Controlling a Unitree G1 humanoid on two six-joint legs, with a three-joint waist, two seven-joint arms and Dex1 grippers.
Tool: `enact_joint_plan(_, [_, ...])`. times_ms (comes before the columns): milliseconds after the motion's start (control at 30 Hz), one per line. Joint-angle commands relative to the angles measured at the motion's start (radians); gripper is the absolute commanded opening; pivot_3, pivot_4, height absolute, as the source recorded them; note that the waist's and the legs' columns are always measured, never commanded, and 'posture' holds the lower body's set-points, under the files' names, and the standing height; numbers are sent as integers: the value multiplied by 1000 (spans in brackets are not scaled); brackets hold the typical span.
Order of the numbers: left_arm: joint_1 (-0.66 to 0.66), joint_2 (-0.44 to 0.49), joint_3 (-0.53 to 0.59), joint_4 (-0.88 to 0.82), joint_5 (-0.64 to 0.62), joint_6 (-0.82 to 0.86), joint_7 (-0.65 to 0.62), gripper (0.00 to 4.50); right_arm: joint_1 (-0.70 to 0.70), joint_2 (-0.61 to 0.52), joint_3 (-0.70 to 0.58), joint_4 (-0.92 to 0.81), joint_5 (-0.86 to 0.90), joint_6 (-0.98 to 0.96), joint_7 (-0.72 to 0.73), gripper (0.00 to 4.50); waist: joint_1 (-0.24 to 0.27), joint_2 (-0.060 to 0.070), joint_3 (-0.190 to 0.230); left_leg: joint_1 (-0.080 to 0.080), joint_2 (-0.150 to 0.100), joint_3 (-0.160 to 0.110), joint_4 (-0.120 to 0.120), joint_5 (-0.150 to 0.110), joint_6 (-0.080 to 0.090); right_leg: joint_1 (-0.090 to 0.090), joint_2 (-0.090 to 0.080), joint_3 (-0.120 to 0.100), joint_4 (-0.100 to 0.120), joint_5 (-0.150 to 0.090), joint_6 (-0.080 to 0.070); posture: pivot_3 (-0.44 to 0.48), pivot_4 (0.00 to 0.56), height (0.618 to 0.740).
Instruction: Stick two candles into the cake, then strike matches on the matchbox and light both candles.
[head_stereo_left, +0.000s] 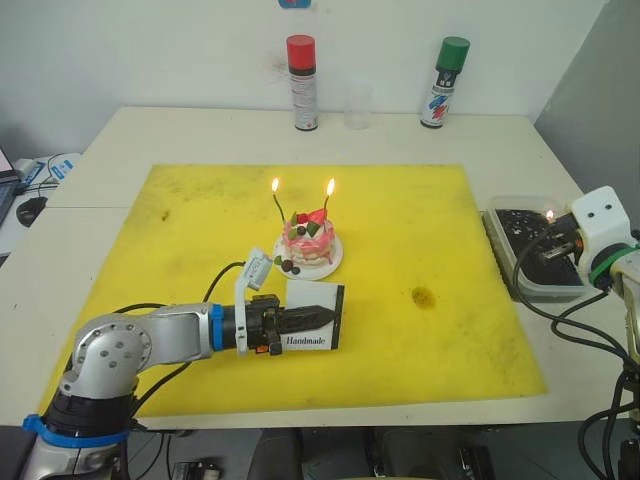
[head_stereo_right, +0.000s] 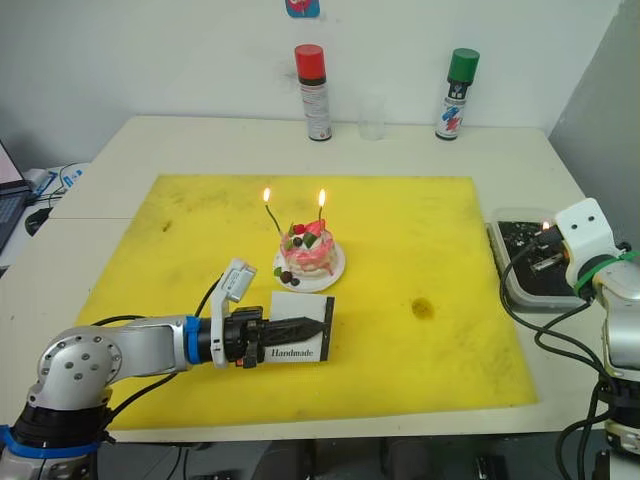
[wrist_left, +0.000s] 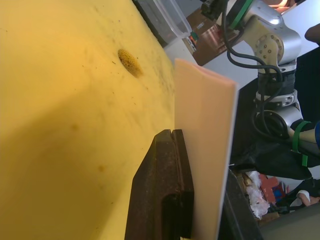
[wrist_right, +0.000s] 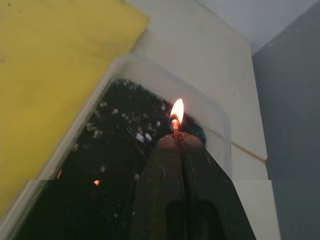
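Note:
The cake sits on its small white plate at the middle of the yellow mat. Two candles stand in it, and both burn. Just in front of the cake, my left gripper is shut on the matchbox, which is held above the mat; the left wrist view shows the matchbox edge-on beside a dark finger. At the right, my right gripper is shut on a short match whose tip is still burning, held over the clear plastic tray.
A red-capped spray can, a clear cup and a green-capped spray can stand along the table's far edge. A dark stain marks the mat to the right of the matchbox. The tray holds dark debris.

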Motion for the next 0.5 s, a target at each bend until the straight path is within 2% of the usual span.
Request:
enact_joint_plan(33, [8,-10,8,-31,6,-21,4,0,-20,1,-55,15,48,45,-28,435,1,0,0,0,0,0,0,0,0,0,0,0,0,0,0,0,150,740])
enact_joint_plan(67, [10,-13,9,-32,7,-24,6,0,-26,6,-63,16,64,66,-32,622,1,0,0,0,0,0,0,0,0,0,0,0,0,0,0,0,150,740])
enact_joint_plan(167, [19,-16,10,-35,10,-29,7,0,-48,23,-87,-2,104,130,-60,1691,0,0,0,0,0,0,0,0,0,0,0,0,0,0,0,0,150,740])
enact_joint_plan(400, [37,-12,20,-29,6,-28,33,0,-53,12,-95,-80,146,123,-97,4206,1,1,1,0,0,0,0,0,0,0,0,0,0,0,1,0,150,740])
enact_joint_plan(433, [40,-10,24,-25,2,-25,45,0,-51,9,-94,-103,162,106,-83,4475,1,1,1,0,0,0,0,0,0,0,0,0,0,0,1,0,150,740])
enact_joint_plan(500, [44,-9,32,-9,-12,-19,80,0,-39,-7,-81,-152,182,91,-54,4475,1,2,1,0,0,0,0,0,0,0,0,0,0,0,1,0,150,740])
